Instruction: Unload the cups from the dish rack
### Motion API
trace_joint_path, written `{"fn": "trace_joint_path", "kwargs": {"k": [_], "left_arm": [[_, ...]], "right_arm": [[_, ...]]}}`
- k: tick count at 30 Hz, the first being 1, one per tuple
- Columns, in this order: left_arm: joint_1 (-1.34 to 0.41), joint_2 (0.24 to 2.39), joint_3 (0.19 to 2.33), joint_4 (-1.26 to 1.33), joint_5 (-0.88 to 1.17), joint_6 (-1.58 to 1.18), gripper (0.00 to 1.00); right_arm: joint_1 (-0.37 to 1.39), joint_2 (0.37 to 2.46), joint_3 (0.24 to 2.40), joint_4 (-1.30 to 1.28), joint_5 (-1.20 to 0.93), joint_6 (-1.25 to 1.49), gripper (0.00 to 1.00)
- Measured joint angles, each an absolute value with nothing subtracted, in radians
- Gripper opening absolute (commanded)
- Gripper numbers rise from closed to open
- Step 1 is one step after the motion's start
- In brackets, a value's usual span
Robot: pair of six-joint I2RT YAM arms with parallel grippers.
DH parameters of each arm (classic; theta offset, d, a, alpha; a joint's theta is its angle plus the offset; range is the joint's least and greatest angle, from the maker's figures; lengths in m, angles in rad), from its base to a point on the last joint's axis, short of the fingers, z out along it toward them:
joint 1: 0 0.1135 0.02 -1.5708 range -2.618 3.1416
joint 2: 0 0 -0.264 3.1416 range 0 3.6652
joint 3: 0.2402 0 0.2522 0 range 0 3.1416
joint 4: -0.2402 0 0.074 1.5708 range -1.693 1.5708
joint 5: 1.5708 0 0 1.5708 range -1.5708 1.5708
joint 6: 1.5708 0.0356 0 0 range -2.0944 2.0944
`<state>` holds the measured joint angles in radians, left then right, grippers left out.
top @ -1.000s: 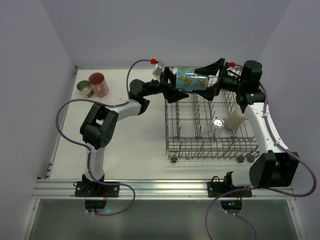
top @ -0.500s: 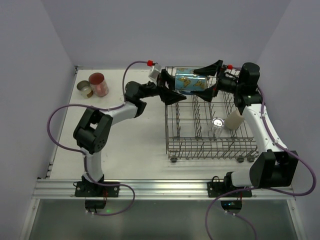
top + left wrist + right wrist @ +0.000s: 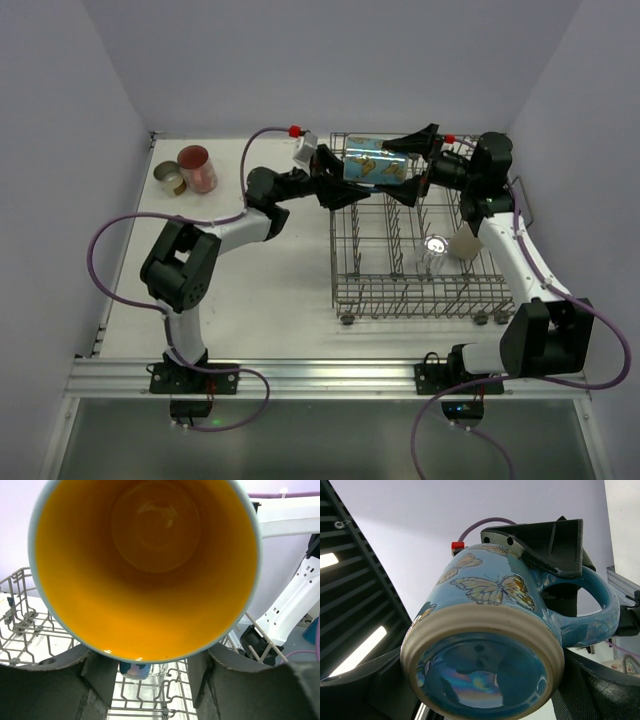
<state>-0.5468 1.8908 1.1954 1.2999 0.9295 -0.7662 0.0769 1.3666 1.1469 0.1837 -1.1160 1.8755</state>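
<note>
The blue patterned mug with butterflies lies on its side in the air over the far edge of the dish rack. My left gripper is closing on its mouth end; the left wrist view shows its orange inside between my fingers. My right gripper holds the base end, and the right wrist view shows the glazed base with a left finger beside the handle. A clear glass tumbler and a plain beige cup stand in the rack's right part.
A pink patterned mug and a tan cup stand on the white table at the far left. The rack's upright tines lie below the mug. Purple cables loop beside both arms.
The mug and both grippers have shifted a little to the left together, staying over the rack's far edge. The left elbow has swung further left.
</note>
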Motion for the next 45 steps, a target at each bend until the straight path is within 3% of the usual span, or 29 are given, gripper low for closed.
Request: {"fn": "trace_joint_path", "kwargs": {"k": [17, 27, 35, 45], "left_arm": [[-0.552, 1.855, 1.140, 1.299, 0.847, -0.720, 0.43], [-0.553, 1.827, 1.106, 1.296, 0.810, -0.683, 0.24], [-0.560, 1.771, 1.042, 1.283, 0.768, -0.661, 0.01], [-0.562, 1.665, 0.949, 1.253, 0.730, -0.682, 0.00]], "right_arm": [[0.099, 1.366, 1.104, 0.305, -1.088, 1.975, 0.00], [0.107, 1.359, 1.069, 0.373, -1.088, 2.038, 0.00], [0.119, 1.351, 1.040, 0.420, -1.092, 2.064, 0.00], [0.131, 1.349, 1.007, 0.519, -1.120, 2.082, 0.00]]}}
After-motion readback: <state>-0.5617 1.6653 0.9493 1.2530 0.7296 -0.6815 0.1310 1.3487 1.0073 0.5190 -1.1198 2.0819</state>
